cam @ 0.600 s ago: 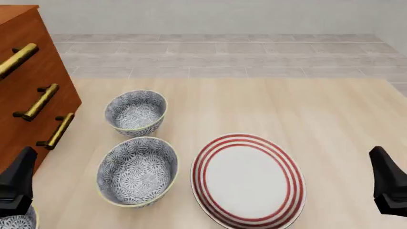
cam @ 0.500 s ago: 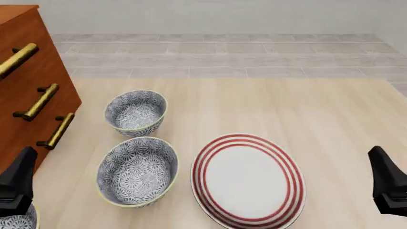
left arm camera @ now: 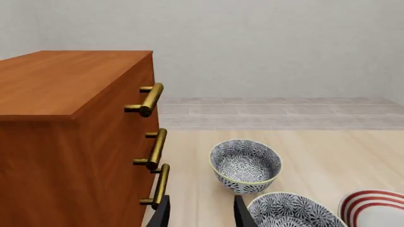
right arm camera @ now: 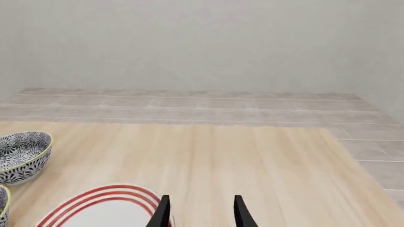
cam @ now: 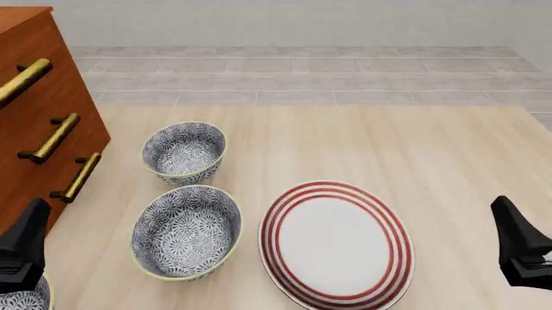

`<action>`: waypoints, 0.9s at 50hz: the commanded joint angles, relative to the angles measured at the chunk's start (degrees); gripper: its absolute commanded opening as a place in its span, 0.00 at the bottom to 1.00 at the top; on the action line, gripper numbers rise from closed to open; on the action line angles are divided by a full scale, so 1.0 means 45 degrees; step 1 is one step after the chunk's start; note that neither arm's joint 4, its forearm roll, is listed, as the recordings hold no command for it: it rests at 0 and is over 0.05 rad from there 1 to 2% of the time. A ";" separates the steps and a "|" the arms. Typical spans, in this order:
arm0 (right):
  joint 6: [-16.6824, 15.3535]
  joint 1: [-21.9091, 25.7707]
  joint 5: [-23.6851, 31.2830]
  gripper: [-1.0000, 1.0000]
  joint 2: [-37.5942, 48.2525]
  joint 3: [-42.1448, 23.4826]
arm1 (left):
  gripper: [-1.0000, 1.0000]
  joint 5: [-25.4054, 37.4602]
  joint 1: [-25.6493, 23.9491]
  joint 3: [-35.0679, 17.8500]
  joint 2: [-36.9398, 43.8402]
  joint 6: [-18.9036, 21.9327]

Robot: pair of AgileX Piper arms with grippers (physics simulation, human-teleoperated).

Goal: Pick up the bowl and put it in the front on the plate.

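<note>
A wooden drawer chest (cam: 39, 123) (brass handles (cam: 53, 137)) stands at the light table (cam: 414, 155)'s left edge.

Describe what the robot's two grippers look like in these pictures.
Both are plain matte black. In the front view the left gripper and right gripper show as dark, angular, tapering wedges. Each wrist view shows two slim black fingers with pointed tips. No cables or markings are visible.

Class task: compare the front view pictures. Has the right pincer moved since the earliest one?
Yes. The right pincer has edged left toward the plate and a little upward in the front view, while the plate itself stays put.
</note>
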 commanded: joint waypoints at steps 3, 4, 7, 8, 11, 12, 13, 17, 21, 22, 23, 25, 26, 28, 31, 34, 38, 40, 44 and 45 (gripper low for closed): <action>-0.0128 0.0495 -0.1716 1.00 0.2076 -0.0135 | 1.00 -0.0001 0.0000 -0.0002 0.0003 0.0000; -0.0139 0.0538 -0.1946 1.00 0.2406 -0.0218 | 1.00 -0.0001 0.0000 -0.0002 0.0003 0.0000; -0.0225 0.0678 -0.2467 1.00 0.3236 -0.0520 | 1.00 -0.0001 0.0000 -0.0002 0.0003 0.0000; -0.0142 0.0696 -0.2692 1.00 0.3603 -0.0657 | 1.00 -0.0001 0.0000 -0.0002 0.0003 0.0000; -0.0139 0.0952 -0.3255 1.00 0.4584 -0.0966 | 1.00 -0.0001 0.0000 -0.0002 0.0003 0.0000; -0.0157 0.0969 -0.3414 1.00 0.4910 -0.1083 | 1.00 -0.0001 0.0000 -0.0002 0.0003 0.0000; -0.0149 0.0952 -0.3549 1.00 0.5228 -0.1184 | 1.00 -0.0001 0.0000 -0.0002 0.0003 0.0000; -0.0045 0.1259 -0.3819 1.00 0.5991 -0.1611 | 1.00 -0.0001 0.0000 -0.0002 0.0003 0.0000; 0.0057 0.1768 -0.3887 1.00 0.6694 -0.2210 | 1.00 -0.0001 0.0000 -0.0002 0.0003 0.0000; 0.0039 0.1853 -0.3911 1.00 0.6945 -0.2387 | 1.00 -0.0001 0.0000 -0.0002 0.0003 0.0000; 0.0045 0.1911 -0.3909 1.00 0.7057 -0.2504 | 1.00 -0.0001 0.0000 -0.0002 0.0003 0.0000; 0.0170 0.2017 -0.3879 1.00 0.7391 -0.2870 | 1.00 -0.0001 0.0000 -0.0002 0.0003 0.0000; 0.0076 0.2167 -0.3862 1.00 0.7646 -0.3116 | 1.00 -0.0001 0.0000 -0.0002 0.0003 0.0000; 0.0089 0.2368 -0.3749 1.00 0.7921 -0.3467 | 1.00 -0.0001 0.0000 -0.0002 0.0003 0.0000; 0.0254 0.2567 -0.3558 1.00 0.8334 -0.4120 | 1.00 -0.0001 0.0000 -0.0002 0.0003 0.0000; 0.0052 0.3343 -0.3058 1.00 0.9324 -0.5301 | 1.00 -0.0001 0.0000 -0.0002 0.0003 0.0000; -0.0054 0.3861 -0.2974 1.00 0.9920 -0.5872 | 1.00 -0.0001 0.0000 -0.0002 0.0003 0.0000; 0.0066 0.3942 -0.2964 1.00 1.0049 -0.6033 | 1.00 -0.0001 0.0000 -0.0002 0.0003 0.0000; -0.0105 0.4644 -0.2819 1.00 1.0831 -0.6811 | 1.00 -0.0001 0.0000 -0.0002 0.0003 0.0000; -0.0168 0.4664 -0.2784 1.00 1.1006 -0.6986 | 1.00 -0.0001 0.0000 -0.0002 0.0003 0.0000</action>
